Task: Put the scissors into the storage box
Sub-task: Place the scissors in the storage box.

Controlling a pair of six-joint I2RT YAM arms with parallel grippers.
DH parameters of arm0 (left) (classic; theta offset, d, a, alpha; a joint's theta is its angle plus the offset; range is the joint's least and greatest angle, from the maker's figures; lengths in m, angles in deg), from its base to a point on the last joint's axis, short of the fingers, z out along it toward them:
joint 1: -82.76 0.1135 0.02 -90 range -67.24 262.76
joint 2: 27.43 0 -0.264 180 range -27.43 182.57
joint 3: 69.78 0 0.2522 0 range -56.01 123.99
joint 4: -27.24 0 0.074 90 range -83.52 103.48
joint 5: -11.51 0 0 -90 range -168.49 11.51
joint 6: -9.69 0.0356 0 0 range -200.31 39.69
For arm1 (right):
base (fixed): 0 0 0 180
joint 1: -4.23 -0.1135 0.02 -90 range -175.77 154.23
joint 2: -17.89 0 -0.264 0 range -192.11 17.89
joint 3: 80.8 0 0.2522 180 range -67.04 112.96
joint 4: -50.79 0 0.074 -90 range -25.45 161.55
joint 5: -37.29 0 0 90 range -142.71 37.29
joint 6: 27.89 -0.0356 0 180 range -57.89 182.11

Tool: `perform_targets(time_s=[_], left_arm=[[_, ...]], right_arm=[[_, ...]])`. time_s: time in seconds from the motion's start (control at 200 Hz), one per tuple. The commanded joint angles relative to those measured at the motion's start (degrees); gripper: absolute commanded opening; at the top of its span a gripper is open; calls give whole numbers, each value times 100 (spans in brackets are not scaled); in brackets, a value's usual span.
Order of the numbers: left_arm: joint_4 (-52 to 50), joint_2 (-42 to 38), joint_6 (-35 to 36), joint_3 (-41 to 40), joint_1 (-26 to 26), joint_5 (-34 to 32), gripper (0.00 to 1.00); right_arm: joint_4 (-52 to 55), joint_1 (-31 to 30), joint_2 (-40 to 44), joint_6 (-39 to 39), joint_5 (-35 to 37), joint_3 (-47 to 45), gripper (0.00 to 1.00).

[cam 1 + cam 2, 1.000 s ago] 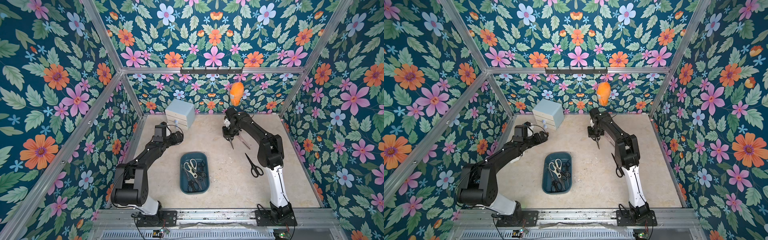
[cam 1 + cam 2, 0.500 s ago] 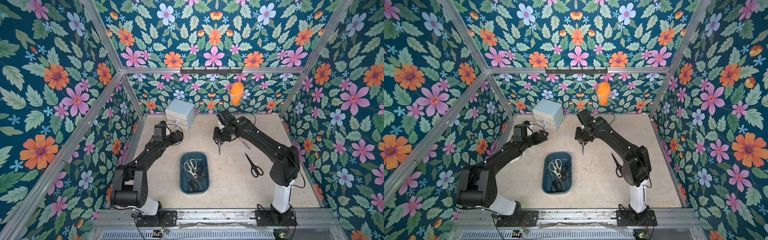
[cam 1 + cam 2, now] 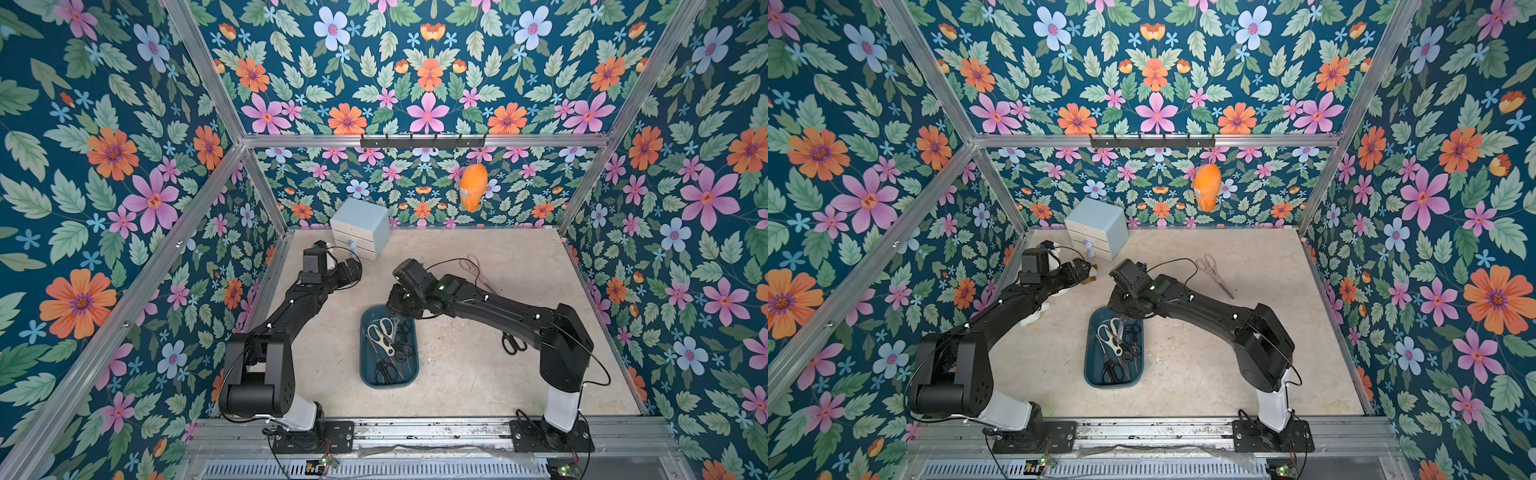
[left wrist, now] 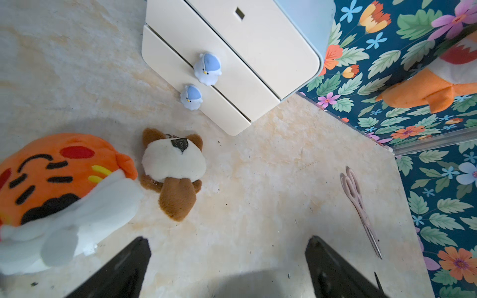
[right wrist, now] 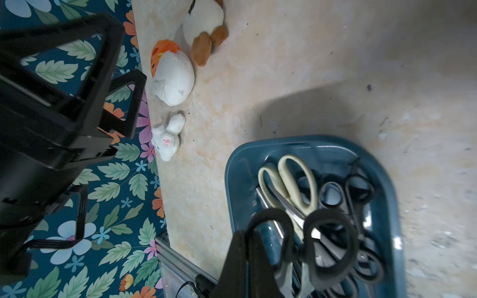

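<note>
Black-handled scissors (image 5: 330,215), one pair, clamped in the closed right gripper (image 3: 397,308), now carried from the far side to above the storage box (image 3: 364,357), far end; release pending.

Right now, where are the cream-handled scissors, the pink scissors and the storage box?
cream-handled scissors (image 5: 309,201): right wrist view, handle.
pink scissors (image 4: 361,211): left wrist view, shank.
storage box (image 3: 363,357): in a top view, side wall.

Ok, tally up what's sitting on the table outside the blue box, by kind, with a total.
Scissors: 2 (pink pair, black pair)
Soft toys: 3 (orange-and-white toy, brown-and-white toy, white bunny)
Drawer cabinet: 1
Total: 6
</note>
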Motion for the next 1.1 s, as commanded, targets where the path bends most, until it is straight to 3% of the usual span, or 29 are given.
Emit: perform_targets(time_s=[0.0,0.27,0.715,0.86,1.1], left_arm=[[156,-61,-53,19,34,59,99],[38,-27,-99,91,111,95,99],[42,-4,-102,82,131,108,99],[46,-10,-97,80,129,110,99],[29,-28,-85,78,131,124,99]], right_arm=[[-486,-66,-289,-432,8,168,0],[152,27,-905,-647,-331,729,0],[238,159,-1116,-986,-656,629,0],[218,152,-1107,-976,-665,614,16],[-78,184,-796,-978,-483,310,21]])
